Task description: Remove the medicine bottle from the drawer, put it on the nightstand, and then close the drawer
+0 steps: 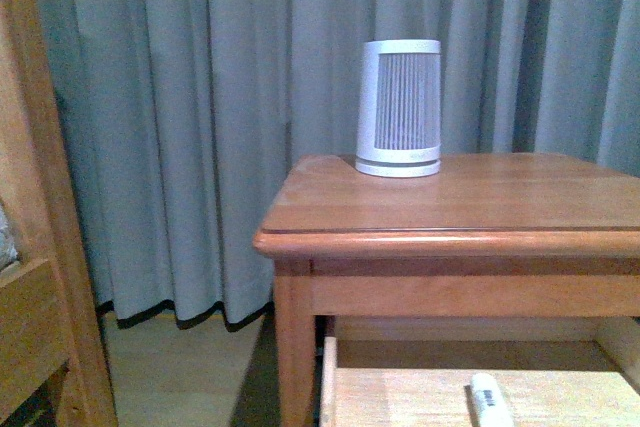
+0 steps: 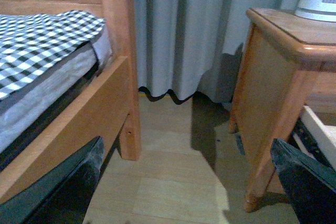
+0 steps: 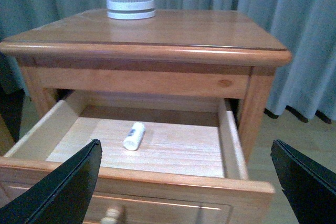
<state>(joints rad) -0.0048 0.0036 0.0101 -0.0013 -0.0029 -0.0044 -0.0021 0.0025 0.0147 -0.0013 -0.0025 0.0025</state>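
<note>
Above the open drawer [image 3: 157,181], right pincer [image 3: 185,146] gapes wide, empty; left pincer [image 2: 186,142], beside the nightstand [image 2: 265,98], equally wide.

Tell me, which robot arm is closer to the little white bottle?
Right. The right end effector hovers at the open drawer, medicine bottle lying just ahead. The left end effector faces the floor beside the nightstand, bottle out of its view.

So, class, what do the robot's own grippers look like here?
Both the left gripper and right gripper show two broad, black, slightly glossy fingers tapering to angled tips. No cables or markings are visible; the front view shows neither arm.
</note>
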